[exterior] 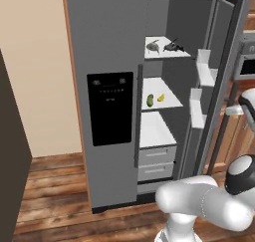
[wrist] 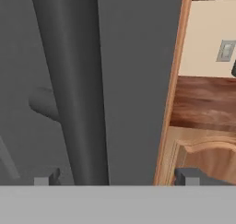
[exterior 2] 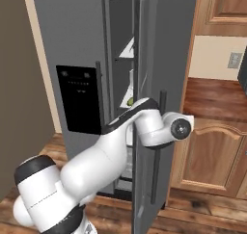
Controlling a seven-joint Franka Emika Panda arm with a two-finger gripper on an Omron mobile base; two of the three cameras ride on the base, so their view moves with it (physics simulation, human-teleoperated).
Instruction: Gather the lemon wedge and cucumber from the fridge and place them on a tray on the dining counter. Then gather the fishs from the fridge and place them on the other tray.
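The tall grey two-door fridge (exterior: 107,47) stood with its right door (exterior 2: 164,59) swung wide, showing white shelves inside. On the top shelf (exterior: 167,55) lay two small dark grey fish (exterior: 153,47), side by side and a little apart, the right-hand one darker. On the middle shelf (exterior: 169,105) sat a short green cucumber (exterior: 150,100), lying front to back, and just beside it to the right a small yellow lemon wedge (exterior: 161,97), the two not touching. Below them were another bare white shelf and two grey drawers (exterior: 157,156). The closed left door carried a black dispenser panel (exterior: 110,108). In the right base view the white arm reached up from the lower left to the long dark vertical handle (exterior 2: 160,132) on the outer face of the open door, and its wrist hid the hand there. In the hand view the pincer (wrist: 119,177) showed its two small dark fingertips (wrist: 46,179) spread wide apart, standing open with the thick grey handle bar (wrist: 76,89) rising between them; neither tip pressed on the bar, so it gripped nothing. Beyond the door's edge ran a strip of wooden trim, a cream wall with a grey switch plate (wrist: 225,50), a brown wooden worktop (wrist: 203,101), and arched wooden cabinet doors (wrist: 207,158) beneath it. The floor was dark wooden planks (exterior: 55,196).
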